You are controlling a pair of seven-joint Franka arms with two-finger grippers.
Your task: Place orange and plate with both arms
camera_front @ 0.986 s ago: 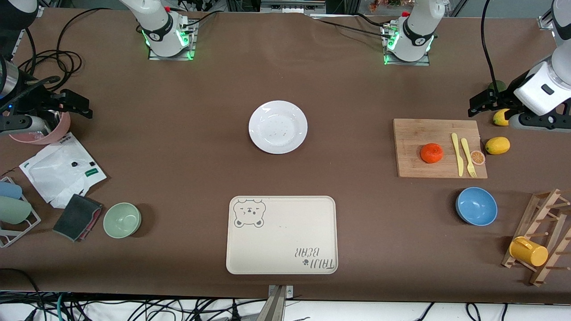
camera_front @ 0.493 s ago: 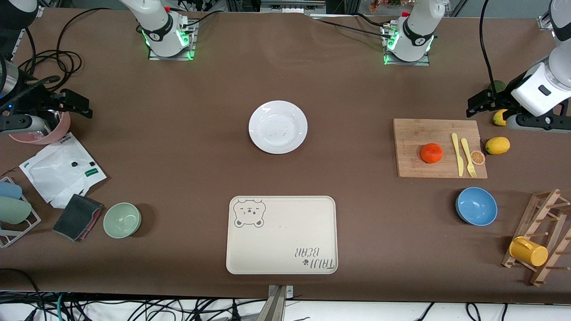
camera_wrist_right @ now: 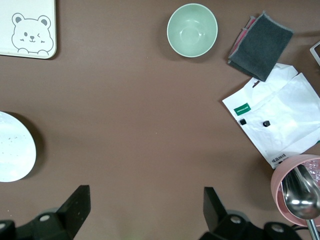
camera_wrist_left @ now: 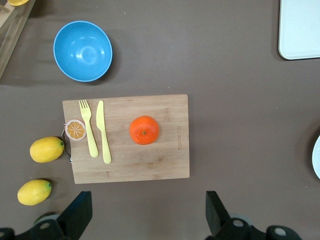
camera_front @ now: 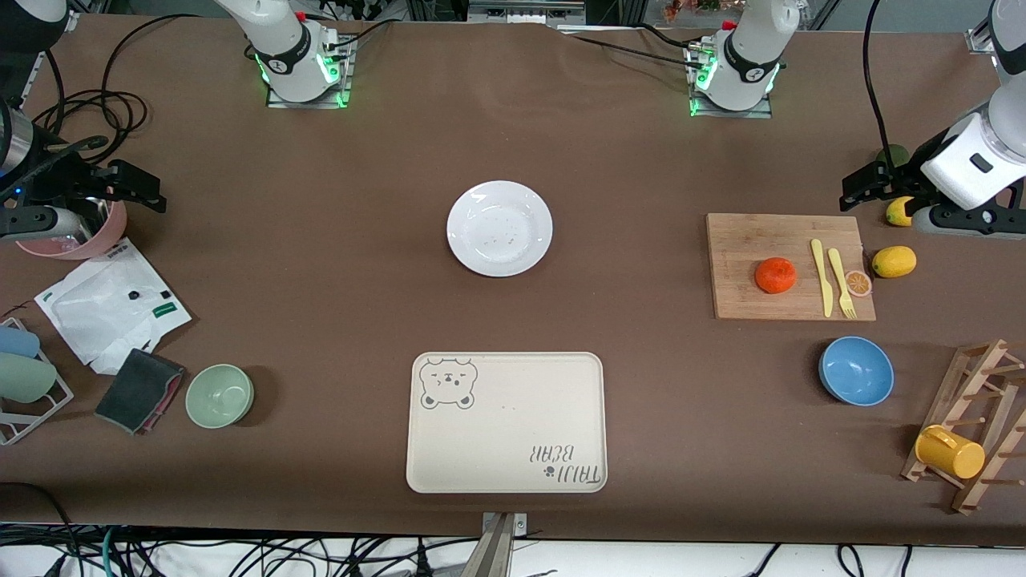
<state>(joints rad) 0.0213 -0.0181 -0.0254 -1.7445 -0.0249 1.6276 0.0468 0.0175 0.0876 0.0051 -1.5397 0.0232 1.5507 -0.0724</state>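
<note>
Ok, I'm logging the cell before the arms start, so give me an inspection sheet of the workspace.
Surface: brown table, no spills seen.
Job's things: orange on the cutting board; plate bare at mid-table; neither held.
Clutter: bear tray, blue bowl, green bowl, two lemons, yellow fork and knife, white bag, grey cloth, pink cup, yellow mug on a wooden rack.
Grippers: left gripper open, above the table by the board; right gripper open, over the pink cup's end.
Cables: black loops on the right arm's end.
Surroundings: cables below the table edge.
</note>
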